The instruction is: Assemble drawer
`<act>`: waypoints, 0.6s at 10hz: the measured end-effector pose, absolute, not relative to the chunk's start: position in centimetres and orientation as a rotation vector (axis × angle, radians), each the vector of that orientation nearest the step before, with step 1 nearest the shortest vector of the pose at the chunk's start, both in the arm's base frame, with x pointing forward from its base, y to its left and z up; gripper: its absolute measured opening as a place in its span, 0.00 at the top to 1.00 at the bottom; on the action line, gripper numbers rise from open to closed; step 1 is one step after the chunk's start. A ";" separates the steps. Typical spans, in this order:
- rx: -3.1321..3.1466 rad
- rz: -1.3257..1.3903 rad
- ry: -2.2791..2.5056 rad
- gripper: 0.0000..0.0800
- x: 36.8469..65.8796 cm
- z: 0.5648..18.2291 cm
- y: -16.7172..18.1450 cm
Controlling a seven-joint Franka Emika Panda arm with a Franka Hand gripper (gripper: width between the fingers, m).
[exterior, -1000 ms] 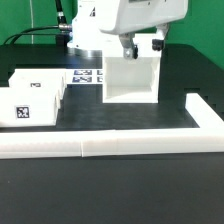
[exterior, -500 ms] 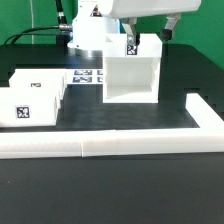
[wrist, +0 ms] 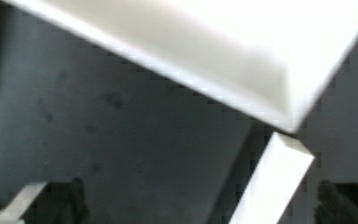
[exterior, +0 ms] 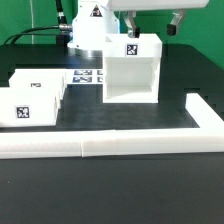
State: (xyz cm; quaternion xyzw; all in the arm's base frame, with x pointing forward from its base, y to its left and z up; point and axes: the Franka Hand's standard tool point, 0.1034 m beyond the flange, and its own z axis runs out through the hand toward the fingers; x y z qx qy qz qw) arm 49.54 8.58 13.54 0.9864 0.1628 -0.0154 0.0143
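The drawer's tall white casing (exterior: pixel 130 78) stands upright at the middle of the table, its open side facing the camera and a tag on its top front edge. Two white open-top trays lie at the exterior view's left, one behind (exterior: pixel 40 84) and one in front (exterior: pixel 24 108) showing a tag. My gripper (exterior: pixel 152 20) hangs above the casing, open and empty, clear of its top. In the wrist view a corner of the casing (wrist: pixel 194 50) shows close beyond the open gripper (wrist: pixel 197 205), with dark fingers (wrist: pixel 43 205) at each side.
A long low white border bar (exterior: pixel 110 146) runs along the front and turns back at the exterior view's right (exterior: pixel 205 114). The marker board (exterior: pixel 90 77) lies flat behind the trays, beside the casing. A narrow white strip (wrist: pixel 279 185) crosses the wrist view.
The gripper has risen up and sideways from the casing's top edge, where its fingers stood a second ago. The casing stays in place, and its top tag now shows.
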 end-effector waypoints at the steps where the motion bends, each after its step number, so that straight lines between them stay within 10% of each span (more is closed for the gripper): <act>1: 3.092 -0.071 0.450 0.19 49.0 13.5 8.9; 6: 3.136 -0.087 0.370 0.19 48.4 13.4 9.0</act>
